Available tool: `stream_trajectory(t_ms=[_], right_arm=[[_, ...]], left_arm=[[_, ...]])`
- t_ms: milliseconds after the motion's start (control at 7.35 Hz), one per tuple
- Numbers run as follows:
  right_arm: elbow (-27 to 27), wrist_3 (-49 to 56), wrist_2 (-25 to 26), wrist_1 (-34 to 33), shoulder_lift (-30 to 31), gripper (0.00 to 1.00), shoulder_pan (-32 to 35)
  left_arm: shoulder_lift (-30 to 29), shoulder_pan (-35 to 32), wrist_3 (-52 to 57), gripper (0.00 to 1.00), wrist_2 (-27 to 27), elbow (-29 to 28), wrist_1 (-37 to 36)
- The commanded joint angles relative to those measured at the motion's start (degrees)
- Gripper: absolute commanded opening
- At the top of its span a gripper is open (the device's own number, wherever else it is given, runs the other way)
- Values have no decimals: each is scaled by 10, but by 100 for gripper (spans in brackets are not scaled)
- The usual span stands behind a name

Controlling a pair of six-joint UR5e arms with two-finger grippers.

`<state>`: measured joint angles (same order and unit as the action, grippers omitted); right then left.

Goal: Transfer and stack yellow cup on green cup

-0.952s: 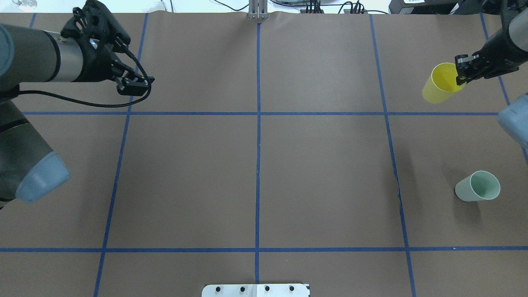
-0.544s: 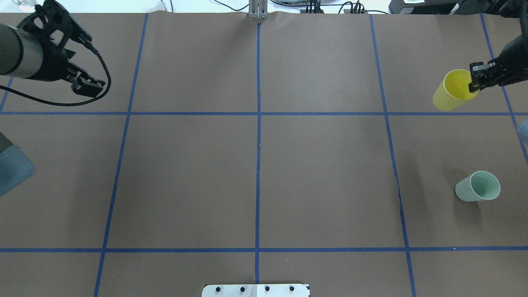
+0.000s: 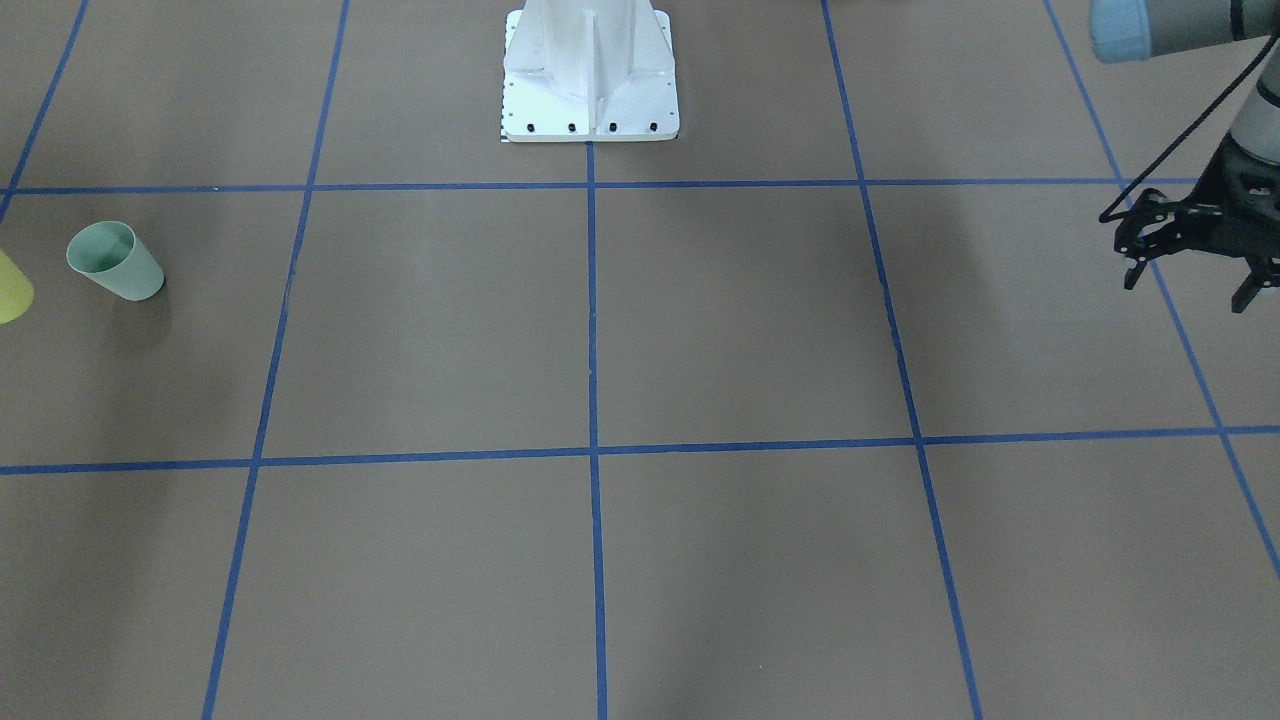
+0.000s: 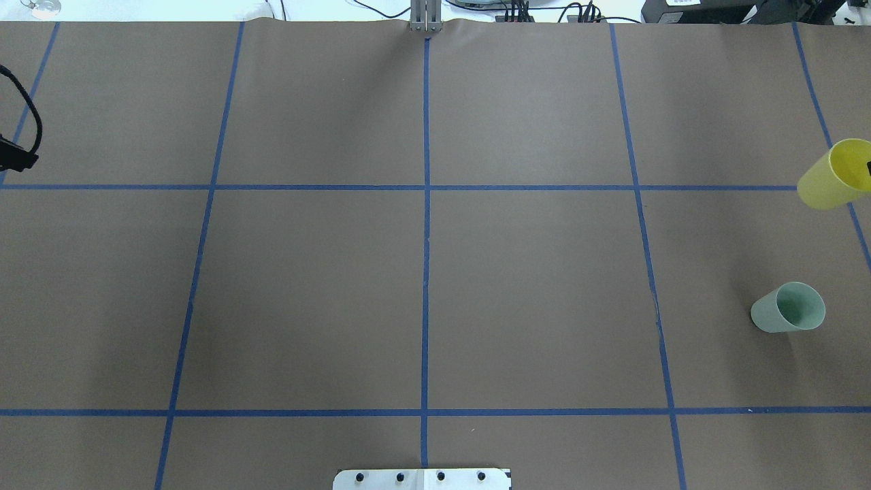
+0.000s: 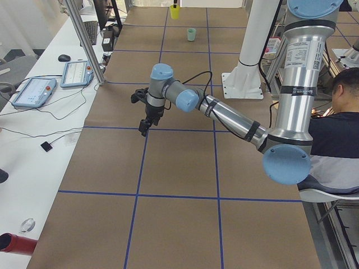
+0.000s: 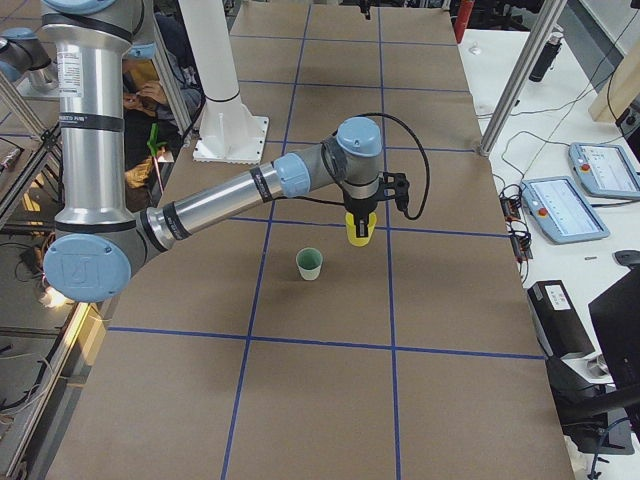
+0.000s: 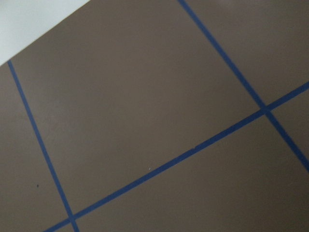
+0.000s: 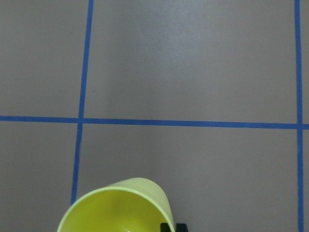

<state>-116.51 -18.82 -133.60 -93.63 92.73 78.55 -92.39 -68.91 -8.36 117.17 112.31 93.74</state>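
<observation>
Cups are both empty. The yellow cup [image 4: 831,178] is pinched at its rim by the fingers [image 8: 169,226] of the right gripper [image 6: 358,214], which reaches down from above. One tip sits inside the mouth, the other against the outer wall. The cup hangs mouth-up beneath them and looks lifted clear of the worktop [image 4: 531,272]. The green cup [image 4: 788,307] stands upright on the worktop. It is apart from those fingers, on the robot's side of them and slightly toward the middle. Far off to the left of the right fingers, the left gripper [image 3: 1186,292] hovers over the worktop with its fingers spread and nothing between them.

Against half a second ago, the yellow cup and the fingers holding it have slid outward to the right. The overhead view now cuts the cup's edge and shows almost nothing of the arm. The left gripper has drawn back outward too, leaving only a black scrap at that view's left border. The green cup has not moved.
</observation>
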Motion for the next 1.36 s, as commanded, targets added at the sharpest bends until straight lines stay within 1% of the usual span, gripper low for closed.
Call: stream_trajectory(t_ms=[0, 136, 272, 408, 544, 680, 816, 952, 1088, 1224], right_arm=[[-4, 48, -18, 0, 32, 0, 26], [-24, 47, -27, 0, 42, 0, 26], [-38, 42, -42, 0, 51, 0, 26], [-39, 41, -42, 0, 49, 0, 25], [-39, 41, -42, 0, 51, 0, 24], [-41, 40, -42, 0, 59, 0, 15], [-41, 21, -41, 5, 66, 0, 0], [-40, -10, -42, 61, 97, 0, -17], [-37, -82, -42, 164, 139, 0, -51], [-23, -169, -34, 280, 174, 0, -94]], left_arm=[[35, -62, 13, 100, 45, -52, 7], [59, -77, 69, 100, 46, -51, -1], [63, -122, 103, 100, 48, -64, -16], [63, -179, 196, 100, 87, -83, -49], [56, -239, 282, 100, 143, -117, -92], [63, -266, 307, 100, 159, -123, -102], [70, -266, 303, 100, 160, -122, -103], [72, -265, 302, 100, 169, -123, -102], [71, -265, 299, 100, 173, -121, -102], [71, -265, 299, 100, 173, -121, -100]])
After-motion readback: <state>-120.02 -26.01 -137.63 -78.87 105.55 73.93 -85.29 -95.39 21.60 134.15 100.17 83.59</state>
